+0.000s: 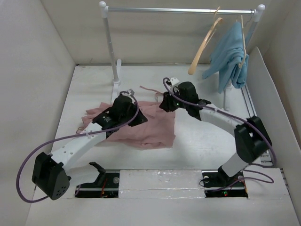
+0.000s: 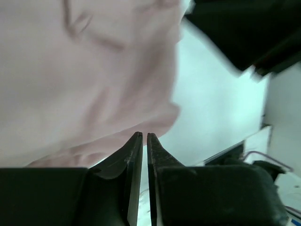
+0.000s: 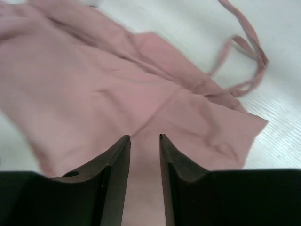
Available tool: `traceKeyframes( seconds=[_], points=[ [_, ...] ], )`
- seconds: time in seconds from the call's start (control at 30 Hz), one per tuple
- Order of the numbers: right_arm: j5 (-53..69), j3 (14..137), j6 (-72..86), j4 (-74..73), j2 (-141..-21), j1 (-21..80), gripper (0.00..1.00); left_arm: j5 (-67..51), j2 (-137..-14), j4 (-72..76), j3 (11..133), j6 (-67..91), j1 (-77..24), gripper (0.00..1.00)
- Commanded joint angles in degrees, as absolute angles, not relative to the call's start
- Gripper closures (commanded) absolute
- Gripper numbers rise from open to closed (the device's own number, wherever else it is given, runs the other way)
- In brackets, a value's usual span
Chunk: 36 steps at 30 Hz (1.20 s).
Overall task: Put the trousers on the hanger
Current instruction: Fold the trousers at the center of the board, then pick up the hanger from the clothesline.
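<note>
1. My left gripper: fingers pressed almost together in the air well above the trousers. I see no cloth between them, though a thin fold cannot be ruled out.
2. My right gripper: fingers slightly spread, in the air over the pink cloth, not far from the loose drawstring. Nothing is held.
3. Trousers: crumpled on the table under both wrists, not lifted.
4. Hanger: empty, hooked on the rail at the back right, beside a blue garment and well apart from the trousers.
5. Step in hand, in my judgement: securing a first hold on the cloth. The task is at an early stage.
6. Next move calls for a firm pinch on the waistband at each side, then a level lift so the legs hang free before approaching the hanger.
</note>
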<state>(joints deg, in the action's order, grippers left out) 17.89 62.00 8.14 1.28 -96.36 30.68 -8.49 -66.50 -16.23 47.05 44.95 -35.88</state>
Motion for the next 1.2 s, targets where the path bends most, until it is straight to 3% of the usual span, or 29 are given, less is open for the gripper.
traceKeyframes(
  seconds=[0.0, 0.13, 0.17, 0.33, 0.5, 0.6, 0.63, 0.73, 0.83, 0.9, 0.93, 0.97, 1.0, 1.03, 1.13, 1.17],
  points=[
    [16.3, 57.8, 8.4, 1.0, -87.5, 35.1, 0.63, -6.8, -65.1, -17.1, 51.2, 42.1, -35.8, 0.94],
    [15.1, 47.8, 12.9, 5.6, -83.1, 38.2, 0.96, -5.2, -72.6, -14.1, 51.2, 41.1, -32.4, 0.95],
    [15.0, 45.9, 13.5, 7.3, -83.1, 38.2, 1.00, -5.3, -73.6, -13.1, 50.5, 41.0, -30.4, 0.95],
    [14.4, 38.1, 14.7, 11.2, -87.1, 37.7, 1.00, -3.3, -79.9, -9.3, 49.0, 43.1, -24.8, 0.96],
    [15.4, 38.3, 14.0, 10.2, -87.9, 37.7, 1.00, -4.8, -81.5, -7.3, 45.8, 44.0, -20.8, 0.96],
    [14.9, 42.7, 11.9, 3.2, -83.9, 38.4, 0.81, -5.2, -79.5, -8.9, 46.5, 43.2, -20.3, 0.97],
    [14.7, 44.4, 10.3, 0.9, -82.2, 38.4, 0.64, -5.7, -78.1, -9.1, 46.8, 43.0, -20.3, 0.97],
    [15.1, 53.6, 7.0, -11.2, -75.8, 38.9, 0.42, -4.0, -71.7, -11.1, 49.6, 41.3, -22.1, 0.97],
    [15.0, 65.4, 4.3, -21.9, -71.6, 38.9, 0.33, -1.5, -67.3, -14.5, 54.4, 38.5, -23.6, 0.98],
    [14.8, 74.8, 3.3, -27.6, -69.9, 37.9, 0.34, -2.1, -65.6, -15.7, 57.3, 37.2, -24.1, 1.00],
    [14.9, 78.0, 2.0, -29.0, -69.6, 36.5, 0.50, -2.6, -65.0, -15.6, 58.2, 36.2, -24.1, 1.00],
    [15.5, 84.3, 1.4, -30.8, -69.2, 34.6, 0.76, -4.0, -64.2, -15.3, 59.6, 34.9, -24.1, 1.00],
    [15.8, 84.4, 1.4, -31.4, -69.2, 34.6, 0.93, -4.6, -64.0, -15.2, 60.1, 34.6, -24.1, 1.00],
    [16.8, 90.1, 1.4, -31.8, -69.2, 33.2, 1.00, -5.1, -63.9, -15.0, 60.7, 34.3, -24.1, 1.00],
    [18.7, 100.6, 1.7, -32.2, -70.7, 26.6, 1.00, -6.2, -64.0, -14.9, 62.0, 33.5, -24.1, 1.00],
    [19.2, 102.9, 1.7, -32.3, -71.5, 22.6, 0.96, -6.4, -64.0, -14.7, 62.0, 33.2, -24.1, 1.00]
  ],
)
